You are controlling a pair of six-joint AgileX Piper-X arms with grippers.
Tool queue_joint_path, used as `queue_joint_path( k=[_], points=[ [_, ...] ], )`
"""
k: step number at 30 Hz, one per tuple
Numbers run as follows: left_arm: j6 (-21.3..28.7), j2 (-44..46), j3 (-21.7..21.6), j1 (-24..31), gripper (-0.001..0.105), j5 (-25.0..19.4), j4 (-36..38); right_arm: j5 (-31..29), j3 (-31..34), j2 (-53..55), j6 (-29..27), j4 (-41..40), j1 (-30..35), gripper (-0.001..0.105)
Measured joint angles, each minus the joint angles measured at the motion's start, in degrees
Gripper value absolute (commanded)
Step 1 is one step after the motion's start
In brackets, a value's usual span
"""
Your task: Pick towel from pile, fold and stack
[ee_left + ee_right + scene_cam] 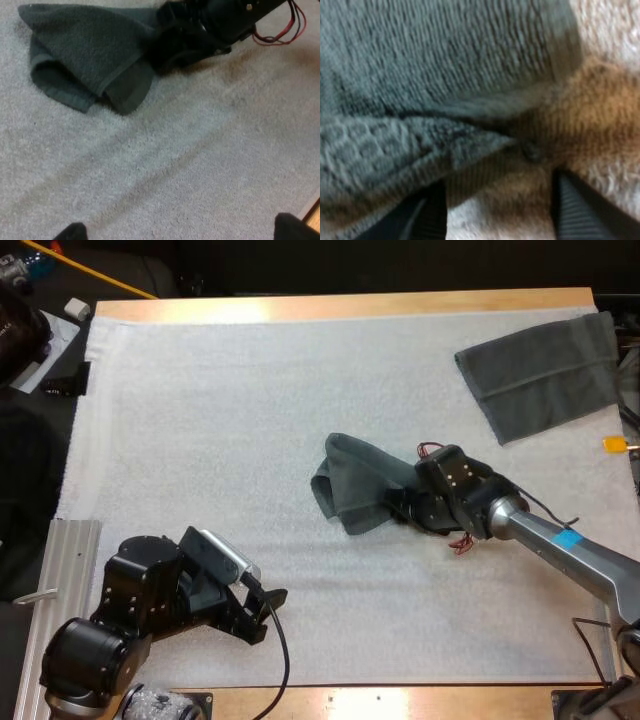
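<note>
Your crumpled towel lies near the middle of the white mat, bunched up with 1 fold turned over itself. Your right gripper is down at the towel's right-hand edge and meets the cloth there in the high view. In the right wrist view its 2 fingers stand apart with bare mat between them, and the towel's hem lies just ahead of them, reaching over 1 finger. They seem to be parted rather than clamped on the cloth, though the view is too close to be sure.

Your left gripper sits low over the near left part of the mat, well apart from the crumpled towel. In the left wrist view its fingertips are spread wide with nothing between them. Farther off in that view you can see the crumpled towel with the right gripper at its edge.

A 2nd towel, folded flat, lies at the far right corner of the mat.
</note>
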State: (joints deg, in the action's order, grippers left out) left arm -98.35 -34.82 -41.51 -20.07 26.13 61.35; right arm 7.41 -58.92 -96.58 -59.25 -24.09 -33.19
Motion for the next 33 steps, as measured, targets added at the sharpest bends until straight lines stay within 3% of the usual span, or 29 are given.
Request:
queue_joint_path(
  k=[4,7,11,20,27,33],
  points=[
    [-0.1,0.0,0.0,0.0,0.071,0.1,0.2,0.0,-0.3,-0.8,1.4,1.2,0.2,0.044],
    [-0.1,0.0,0.0,0.0,0.071,0.3,0.2,0.1,-0.6,-1.2,2.2,1.7,0.4,0.022],
    [-0.2,0.0,0.0,0.0,0.071,0.3,0.1,0.0,-0.8,-1.2,2.2,2.5,0.4,0.001],
    [-0.2,0.0,0.0,0.0,0.071,0.3,-0.1,-0.1,-1.0,-0.6,0.2,3.3,0.4,0.0],
    [-0.2,0.0,0.0,0.0,0.071,0.3,-0.1,-1.8,-1.4,9.8,-7.9,3.2,-0.1,0.0],
    [-0.2,0.0,0.0,0.0,0.07,0.3,-0.1,-2.2,-1.9,13.7,-9.8,2.9,-0.3,0.0]
  ],
)
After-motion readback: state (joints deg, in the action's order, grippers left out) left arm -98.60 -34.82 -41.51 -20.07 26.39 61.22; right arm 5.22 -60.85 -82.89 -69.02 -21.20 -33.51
